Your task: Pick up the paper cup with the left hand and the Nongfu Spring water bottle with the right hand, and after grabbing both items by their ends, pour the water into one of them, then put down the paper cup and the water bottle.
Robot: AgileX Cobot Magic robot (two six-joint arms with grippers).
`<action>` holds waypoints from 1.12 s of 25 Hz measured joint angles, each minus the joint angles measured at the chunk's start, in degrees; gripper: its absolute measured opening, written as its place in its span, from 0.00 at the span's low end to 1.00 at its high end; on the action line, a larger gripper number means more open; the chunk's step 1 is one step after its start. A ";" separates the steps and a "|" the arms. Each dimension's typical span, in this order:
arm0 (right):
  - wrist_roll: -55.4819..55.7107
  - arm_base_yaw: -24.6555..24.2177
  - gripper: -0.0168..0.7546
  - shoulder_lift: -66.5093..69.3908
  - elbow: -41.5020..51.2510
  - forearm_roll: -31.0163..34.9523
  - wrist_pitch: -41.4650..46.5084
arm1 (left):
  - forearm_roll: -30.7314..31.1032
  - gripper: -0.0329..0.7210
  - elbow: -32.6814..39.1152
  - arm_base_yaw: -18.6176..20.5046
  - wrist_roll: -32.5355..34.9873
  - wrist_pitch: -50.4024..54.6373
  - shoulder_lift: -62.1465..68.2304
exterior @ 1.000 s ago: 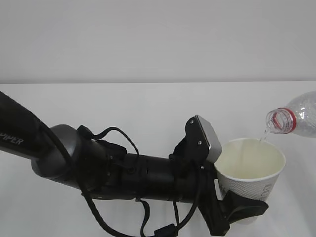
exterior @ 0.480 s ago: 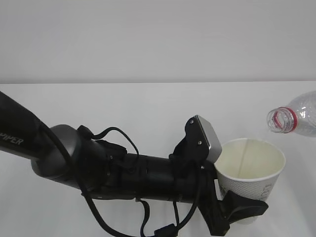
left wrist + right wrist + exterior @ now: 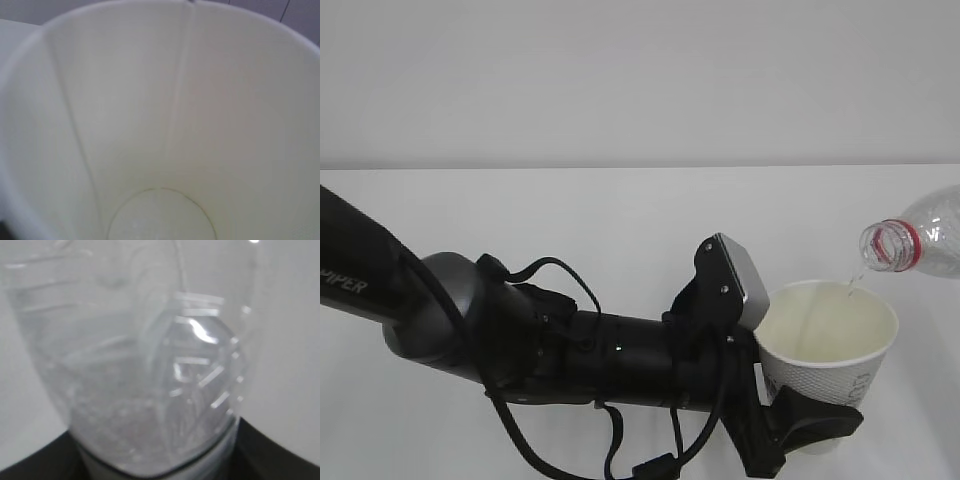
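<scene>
- A thin trickle of water [image 3: 853, 279] falls from the open mouth of the Nongfu Spring water bottle [image 3: 920, 245], tipped near-horizontal at the right edge of the scene, into the paper cup [image 3: 830, 345] just below it.
- The cup sits upright, raised off the white table [image 3: 570, 220], its rim directly under the bottle's red neck ring; the left wrist view shows a pale interior with little pooled at the bottom.
- Pouring well, by this look, means keeping the mouth over the cup's middle, the tilt gentle and the cup level, since the stream lands close to the far right rim.
- The left hand [image 3: 805, 425] clamps the cup low on its dotted side, black fingers [image 3: 825, 420] wrapped round the base, jaws fairly wide to fit it.
- The right hand's gripper is out of the exterior shot; its wrist camera shows the bottle's clear body filling the frame above a dark edge, which suggests a grip near the bottle's base.
</scene>
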 joint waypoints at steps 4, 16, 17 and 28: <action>0.02 0.00 0.54 0.00 0.00 0.00 0.00 | 0.00 0.77 0.00 0.00 0.00 0.00 0.00; -0.10 0.00 0.54 0.00 0.00 0.00 0.00 | 0.00 0.77 0.00 0.00 0.00 0.00 0.00; -0.10 0.00 0.54 0.00 0.00 0.00 0.00 | 0.00 0.77 0.00 0.00 0.00 0.00 0.00; -0.30 0.00 0.54 0.00 0.00 0.00 -0.10 | 0.00 0.77 0.00 0.00 0.00 0.00 0.00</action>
